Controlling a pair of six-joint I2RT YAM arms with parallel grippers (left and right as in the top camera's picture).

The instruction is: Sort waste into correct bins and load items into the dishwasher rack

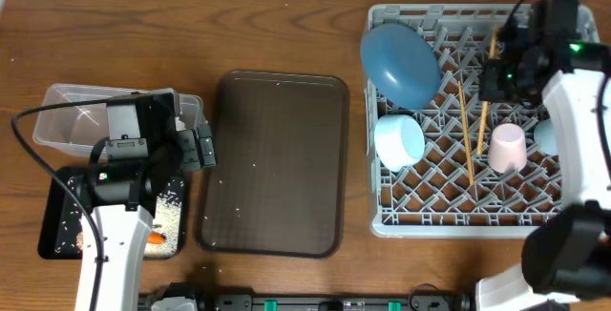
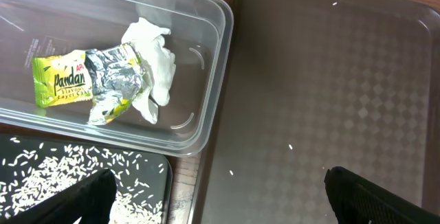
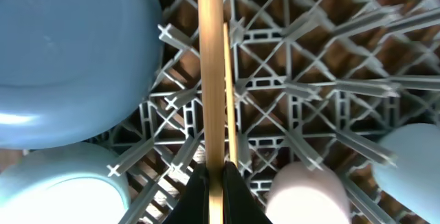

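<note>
— Over on the right side of the table, what do we have?

— We have the big grey dishwasher rack (image 1: 458,225). The round blue plate (image 1: 401,63) leans in its far left corner. The white-and-blue bowl (image 1: 398,139) is just in front of the plate. The pink cup (image 1: 506,147) and the light blue cup (image 1: 546,137) are side by side near the right edge.

— And what are we doing now?

— We think we are putting in a wooden chopstick (image 3: 210,59). Our right gripper (image 3: 214,183) pinches it tight between its two fingers. It holds the stick above the rack, between the plate and the pink cup. The other chopstick (image 1: 466,139) lies in the rack just beside it.

— How do we do it well?

— We should line it up with the other chopstick and go down slowly. We should let go only when it rests on the grid. If it tilts, it could slip through a hole or poke the pink cup.

— What about our left gripper (image 2: 220,200)?

— Its fingers are spread wide and hold nothing. It hangs by the corner of the clear tub (image 2: 220,59). The yellow-green wrapper (image 2: 75,80) and the white tissue (image 2: 155,59) lie in the tub. The rice (image 2: 55,176) is in the black tray (image 1: 57,225) next to it.
</note>
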